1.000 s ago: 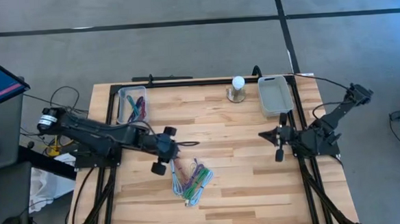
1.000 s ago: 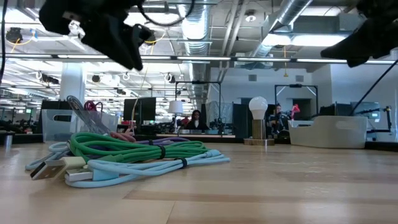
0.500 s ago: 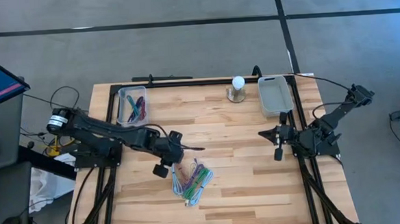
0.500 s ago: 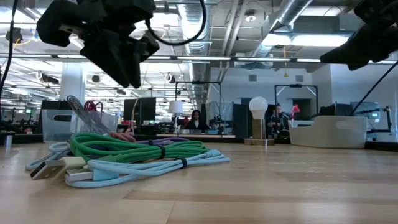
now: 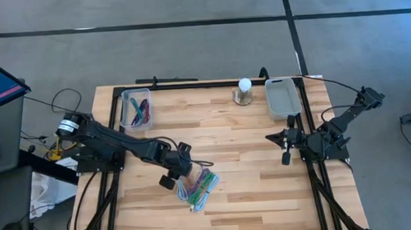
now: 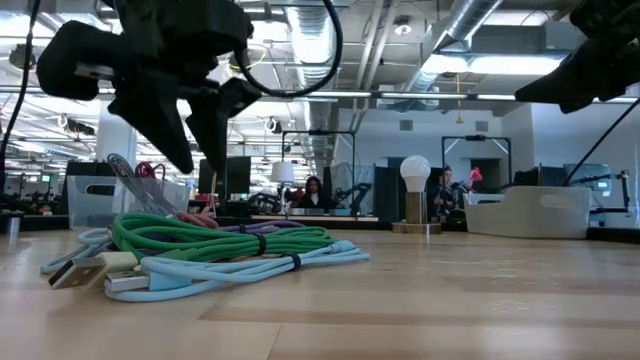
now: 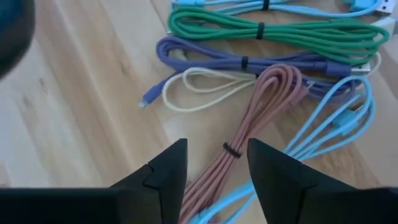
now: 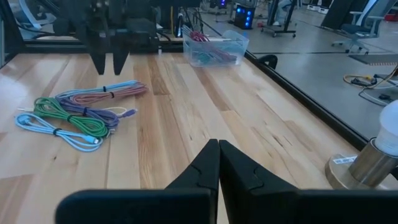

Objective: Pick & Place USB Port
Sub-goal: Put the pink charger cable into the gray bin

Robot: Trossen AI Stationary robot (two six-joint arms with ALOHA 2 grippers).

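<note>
A pile of coiled USB cables (image 5: 197, 186) lies on the wooden table: green, purple, cream, pink and light blue, each coil held by a dark tie. My left gripper (image 5: 185, 169) hovers open just above the pile's far-left side. In the left wrist view its fingers (image 7: 214, 149) stand on either side of the pink cable (image 7: 255, 118) without touching it. The low view shows the fingertips (image 6: 200, 165) clear above the cables (image 6: 215, 245). My right gripper (image 5: 270, 138) waits shut near the table's right edge, fingers together (image 8: 219, 148).
A clear bin (image 5: 135, 108) holding cables stands at the far left. An empty grey bin (image 5: 282, 97) is at the far right. A light bulb on a round stand (image 5: 244, 90) sits between them. Bare wood lies between the pile and my right arm.
My left gripper has moved toward the table's right and near edge and come down toward the cable pile, tipping its fingers downward. It has stayed open. The cables have not moved.
</note>
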